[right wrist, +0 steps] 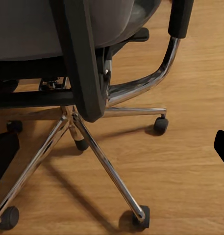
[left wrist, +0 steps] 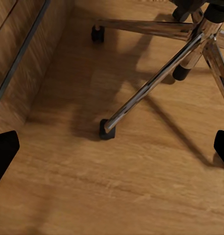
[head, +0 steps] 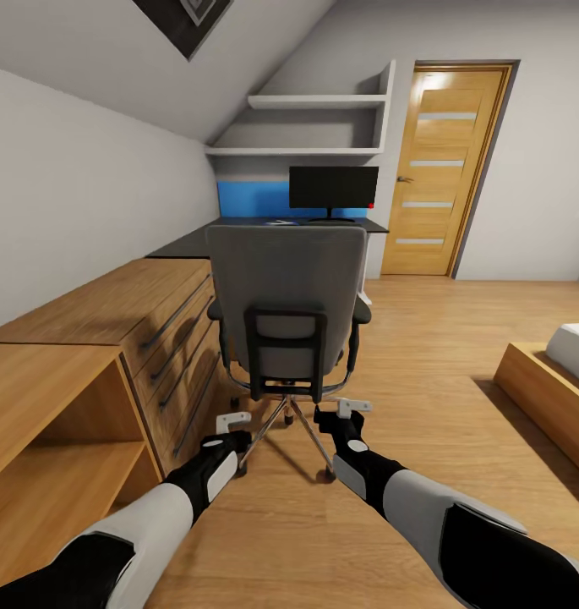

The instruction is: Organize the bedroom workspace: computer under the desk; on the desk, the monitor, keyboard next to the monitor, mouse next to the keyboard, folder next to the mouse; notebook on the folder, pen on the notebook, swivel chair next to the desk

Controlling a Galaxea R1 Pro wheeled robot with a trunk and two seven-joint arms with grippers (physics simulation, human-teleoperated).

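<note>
the swivel chair [head: 286, 313] stands in the middle of the frame with its grey backrest turned toward the camera, so the seat is hidden and i cannot tell whether the folder lies on it. its chrome five-star base [right wrist: 92, 147] spreads over the wooden floor [head: 424, 406] on small black casters; in the left wrist view one chrome leg [left wrist: 151, 85] ends in a caster just ahead of the hand. by my judgement the chair will roll and spin at a light push, so it is easy to shift but apt to swing away; the stiff black frame of the backrest or an armrest looks like the surest place to take hold, rather than the smooth chrome tubes.

beyond the chair, in the upper centre, the black worktop [head: 188, 244] runs along the wall, and the monitor [head: 333, 188] stands upright on it, a red dot at its lower right corner. a small pale thing lies on the worktop left of the monitor stand, too small to name.

the left hand [head: 231, 428] and the right hand [head: 350, 414] hover low in the frame, just behind the chair base, both released with fingers spread and holding nothing. a light wooden drawer chest [head: 154, 313] fills the left side, a wooden door [head: 441, 169] stands upper right, and a bed corner [head: 559, 364] shows at the right edge.
</note>
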